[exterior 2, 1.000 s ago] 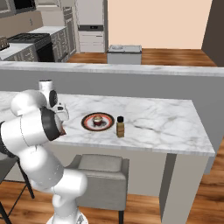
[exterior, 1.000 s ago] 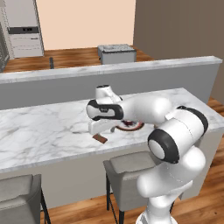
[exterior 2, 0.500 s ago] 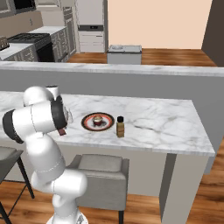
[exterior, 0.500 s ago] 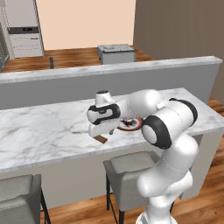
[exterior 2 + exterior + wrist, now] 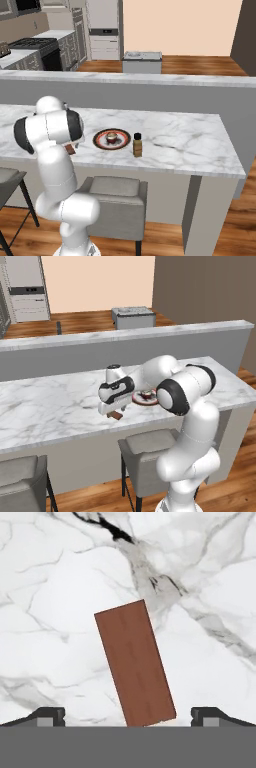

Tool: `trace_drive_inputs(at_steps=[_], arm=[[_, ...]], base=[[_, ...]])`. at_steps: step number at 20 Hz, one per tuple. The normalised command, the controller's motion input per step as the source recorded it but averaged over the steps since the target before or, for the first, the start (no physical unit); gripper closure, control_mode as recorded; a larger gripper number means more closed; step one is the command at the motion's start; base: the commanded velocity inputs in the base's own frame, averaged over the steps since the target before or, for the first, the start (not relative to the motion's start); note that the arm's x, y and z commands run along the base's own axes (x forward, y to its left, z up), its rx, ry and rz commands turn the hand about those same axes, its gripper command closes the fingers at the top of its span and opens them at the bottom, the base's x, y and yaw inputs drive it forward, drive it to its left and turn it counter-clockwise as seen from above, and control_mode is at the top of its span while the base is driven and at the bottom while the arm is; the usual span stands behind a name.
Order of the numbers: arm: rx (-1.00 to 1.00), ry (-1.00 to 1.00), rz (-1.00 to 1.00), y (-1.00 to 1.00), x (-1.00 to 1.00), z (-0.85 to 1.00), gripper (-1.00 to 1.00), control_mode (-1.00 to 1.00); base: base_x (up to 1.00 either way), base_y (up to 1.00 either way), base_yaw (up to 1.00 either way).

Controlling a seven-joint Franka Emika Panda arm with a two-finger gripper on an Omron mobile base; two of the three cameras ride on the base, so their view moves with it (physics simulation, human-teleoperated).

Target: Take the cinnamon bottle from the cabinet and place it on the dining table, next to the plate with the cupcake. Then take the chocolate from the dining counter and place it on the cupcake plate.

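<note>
The chocolate (image 5: 135, 669), a flat brown bar, lies on the white marble dining counter (image 5: 50, 406) right under my gripper (image 5: 129, 717). The gripper is open, with one fingertip on each side of the bar's near end and nothing held. In the left base view the gripper (image 5: 111, 411) hangs just above the chocolate (image 5: 116, 416), left of the plate (image 5: 145, 398) with the cupcake (image 5: 146, 394). From the right, the cinnamon bottle (image 5: 137, 145) stands upright just right of the plate (image 5: 111, 139) and cupcake (image 5: 111, 137). The chocolate (image 5: 70, 149) peeks out beside my arm.
A grey raised ledge (image 5: 125, 338) runs along the back of the slab. Grey padded stools (image 5: 150, 448) (image 5: 112, 192) stand below the front edge. The chocolate lies close to that front edge. Bare marble stretches left (image 5: 45, 401) and right (image 5: 190, 142).
The hand has come down and a little left, closer over the chocolate, while the arm's elbow swung round. Jaws stay open. Plate, cupcake and bottle have not moved.
</note>
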Motion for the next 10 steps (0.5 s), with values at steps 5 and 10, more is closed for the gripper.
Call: trace_drive_inputs(at_steps=[5, 10], arm=[[0.00, -0.05, 0.00, 0.00, 0.11, -0.28, -1.00, -1.00], [0.00, -0.05, 0.00, 0.00, 0.02, -0.25, -1.00, -1.00]], base=[[0.00, 0.00, 0.00], [0.00, 0.00, 0.00]])
